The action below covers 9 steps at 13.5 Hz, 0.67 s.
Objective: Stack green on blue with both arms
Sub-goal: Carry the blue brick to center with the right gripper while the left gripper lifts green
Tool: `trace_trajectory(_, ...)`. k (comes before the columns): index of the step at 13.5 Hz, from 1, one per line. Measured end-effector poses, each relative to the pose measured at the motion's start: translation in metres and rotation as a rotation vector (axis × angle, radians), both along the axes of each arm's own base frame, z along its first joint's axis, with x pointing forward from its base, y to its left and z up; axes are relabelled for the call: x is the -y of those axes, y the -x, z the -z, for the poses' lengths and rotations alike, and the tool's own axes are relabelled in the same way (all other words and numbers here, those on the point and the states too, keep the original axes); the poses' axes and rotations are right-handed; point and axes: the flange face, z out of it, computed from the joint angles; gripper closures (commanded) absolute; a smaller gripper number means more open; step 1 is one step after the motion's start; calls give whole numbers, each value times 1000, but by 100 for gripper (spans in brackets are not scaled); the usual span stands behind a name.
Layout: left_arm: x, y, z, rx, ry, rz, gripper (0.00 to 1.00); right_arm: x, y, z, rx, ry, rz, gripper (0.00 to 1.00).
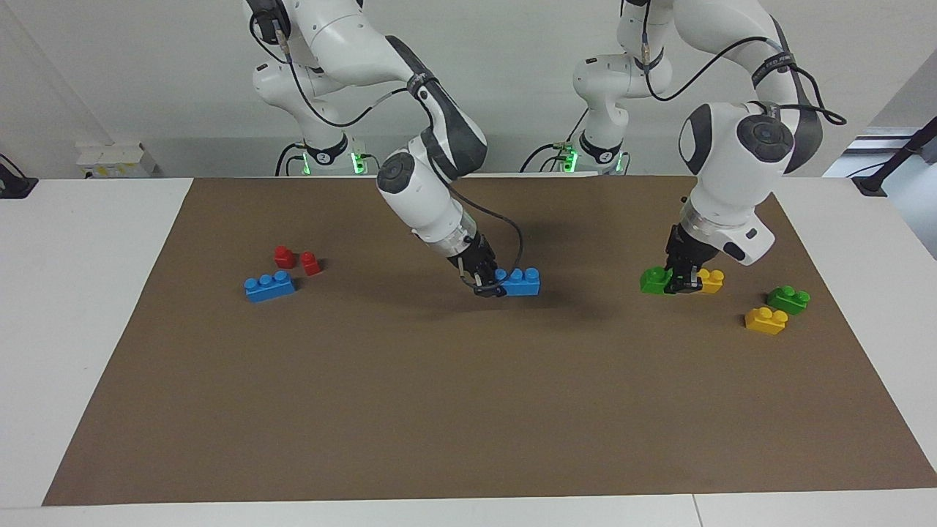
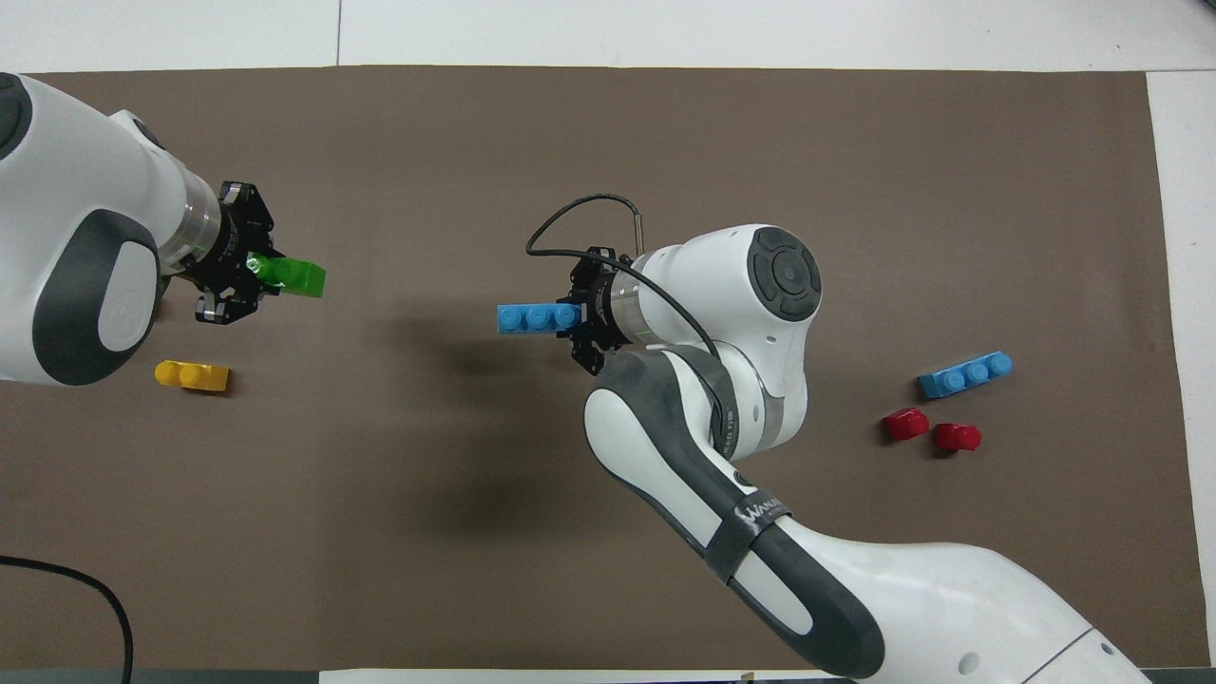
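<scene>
My right gripper [image 1: 484, 284] is shut on one end of a blue three-stud brick [image 1: 521, 281] and holds it level, low over the middle of the brown mat; gripper [image 2: 581, 318] and brick [image 2: 532, 316] also show in the overhead view. My left gripper [image 1: 681, 282] is shut on a green two-stud brick [image 1: 654, 280], well above the mat toward the left arm's end; both show from overhead too, gripper [image 2: 236, 273] and brick [image 2: 296, 276]. The two held bricks are well apart. A second blue brick [image 1: 269, 286] lies toward the right arm's end. A second green brick [image 1: 788, 298] lies near the left arm's end.
Two small red pieces [image 1: 284, 256] [image 1: 310, 263] lie just nearer to the robots than the second blue brick. One yellow brick [image 1: 711, 280] lies below my left gripper, another [image 1: 766, 320] lies beside the second green brick. The brown mat [image 1: 468, 410] covers the white table.
</scene>
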Motion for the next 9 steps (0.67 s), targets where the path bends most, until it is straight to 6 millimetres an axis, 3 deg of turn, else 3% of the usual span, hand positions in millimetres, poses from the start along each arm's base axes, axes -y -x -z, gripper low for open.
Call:
trace_trajectory(4,62,19,-3,0,-2,-68,100,7,7,29,-6,25,24,100)
trace_trajectory(9,141,48,16,79,41,-121,100,2,11,68,-20,22,57,100)
